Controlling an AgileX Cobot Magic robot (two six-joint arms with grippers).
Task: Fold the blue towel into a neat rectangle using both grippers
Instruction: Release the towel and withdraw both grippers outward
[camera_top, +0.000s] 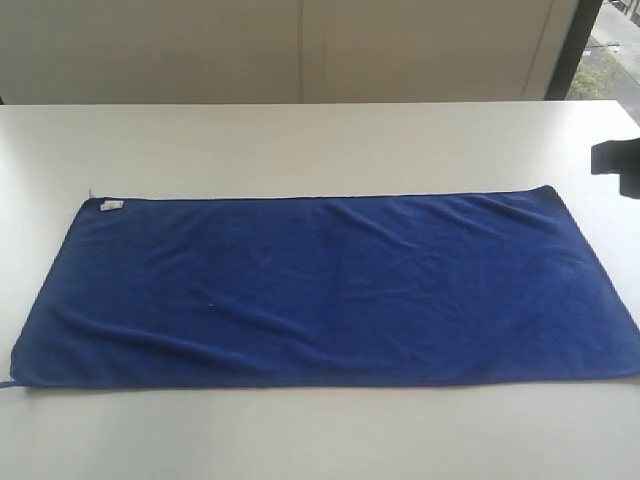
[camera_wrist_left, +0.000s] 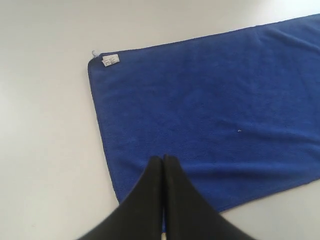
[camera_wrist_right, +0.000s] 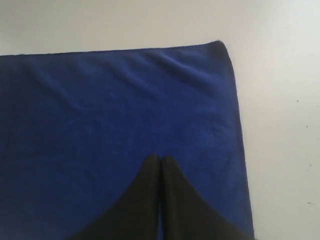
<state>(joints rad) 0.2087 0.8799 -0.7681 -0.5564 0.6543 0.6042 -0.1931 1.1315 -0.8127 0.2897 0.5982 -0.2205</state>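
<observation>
The blue towel lies spread flat and unfolded along the white table, with its small white tag at the far left corner. In the left wrist view my left gripper hangs shut above the towel near its left end, holding nothing; the tag shows there too. In the right wrist view my right gripper is shut above the towel near its right end, also holding nothing. Neither gripper's fingers show in the exterior view.
The white table extends around the towel on all sides. Part of my right arm shows at the right edge of the exterior view. A pale wall stands behind the table.
</observation>
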